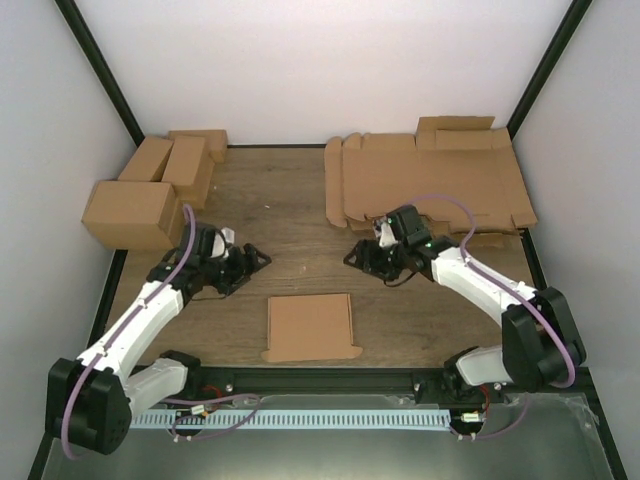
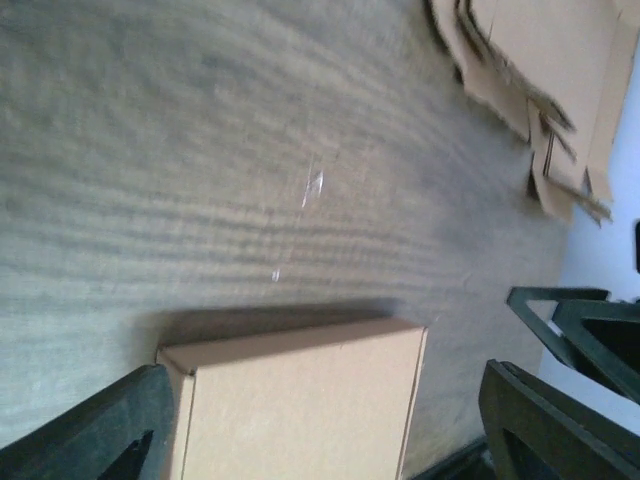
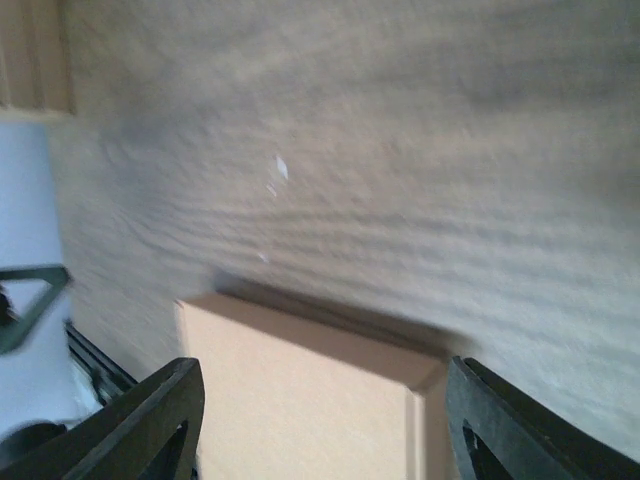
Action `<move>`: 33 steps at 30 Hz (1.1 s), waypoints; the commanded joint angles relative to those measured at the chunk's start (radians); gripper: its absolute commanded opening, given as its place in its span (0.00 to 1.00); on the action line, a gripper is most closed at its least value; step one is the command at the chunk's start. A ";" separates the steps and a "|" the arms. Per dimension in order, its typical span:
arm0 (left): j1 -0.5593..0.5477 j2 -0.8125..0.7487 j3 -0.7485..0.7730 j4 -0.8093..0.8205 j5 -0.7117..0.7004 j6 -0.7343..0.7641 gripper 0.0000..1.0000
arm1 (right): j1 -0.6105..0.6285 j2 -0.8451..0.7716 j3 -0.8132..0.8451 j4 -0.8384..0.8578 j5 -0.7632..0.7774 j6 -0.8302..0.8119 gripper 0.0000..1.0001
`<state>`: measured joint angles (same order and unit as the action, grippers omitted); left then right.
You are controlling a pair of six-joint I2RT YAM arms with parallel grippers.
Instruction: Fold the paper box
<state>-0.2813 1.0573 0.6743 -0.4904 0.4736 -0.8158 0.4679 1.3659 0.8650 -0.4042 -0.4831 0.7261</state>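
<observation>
Paper box (image 1: 310,327): closed, contents hidden, lying at the near centre of the table (image 1: 290,205).
Left fingers (image 2: 100,425): spread wide, holding nothing.
Right fingers (image 3: 150,420): spread wide, holding nothing.
Finished boxes (image 1: 130,212): far left.
Flat sheets (image 1: 430,180): far right.

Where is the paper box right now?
Seen from above, the paper box lies on the table, centred by its near edge, just nearer than the left tool and right tool, touching neither.
</observation>
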 commanded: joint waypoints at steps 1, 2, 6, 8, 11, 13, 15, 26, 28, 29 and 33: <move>-0.019 -0.040 -0.097 -0.062 0.116 0.126 0.83 | 0.027 -0.034 -0.128 -0.053 -0.075 -0.111 0.68; -0.035 -0.050 -0.130 -0.046 0.136 0.123 0.82 | 0.045 -0.047 -0.166 -0.034 -0.088 -0.104 0.68; -0.140 -0.113 -0.253 0.043 0.135 0.046 0.81 | 0.111 -0.108 -0.296 0.061 -0.149 -0.054 0.68; -0.201 -0.158 -0.297 0.098 0.118 0.008 0.82 | 0.134 -0.152 -0.353 0.109 -0.167 -0.042 0.67; -0.300 -0.208 -0.337 0.172 0.086 -0.049 0.85 | 0.164 -0.207 -0.425 0.182 -0.182 -0.030 0.68; -0.339 -0.224 -0.361 0.214 0.070 -0.072 0.85 | 0.172 -0.238 -0.471 0.226 -0.202 -0.006 0.68; -0.358 -0.230 -0.384 0.222 0.057 -0.089 0.85 | 0.177 -0.258 -0.501 0.239 -0.211 0.011 0.68; -0.394 -0.352 -0.469 0.163 0.066 -0.160 0.81 | 0.209 -0.362 -0.577 0.232 -0.218 0.098 0.73; -0.398 -0.357 -0.467 0.164 0.076 -0.168 0.80 | 0.209 -0.378 -0.577 0.234 -0.219 0.105 0.73; -0.401 -0.359 -0.468 0.172 0.080 -0.172 0.80 | 0.209 -0.383 -0.577 0.239 -0.222 0.109 0.73; -0.409 -0.348 -0.486 0.218 0.101 -0.204 0.77 | 0.209 -0.361 -0.576 0.261 -0.238 0.115 0.73</move>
<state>-0.6804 0.7078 0.2115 -0.3264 0.5426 -0.9779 0.6647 0.9966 0.2806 -0.1783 -0.6903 0.8219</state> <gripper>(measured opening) 0.784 0.731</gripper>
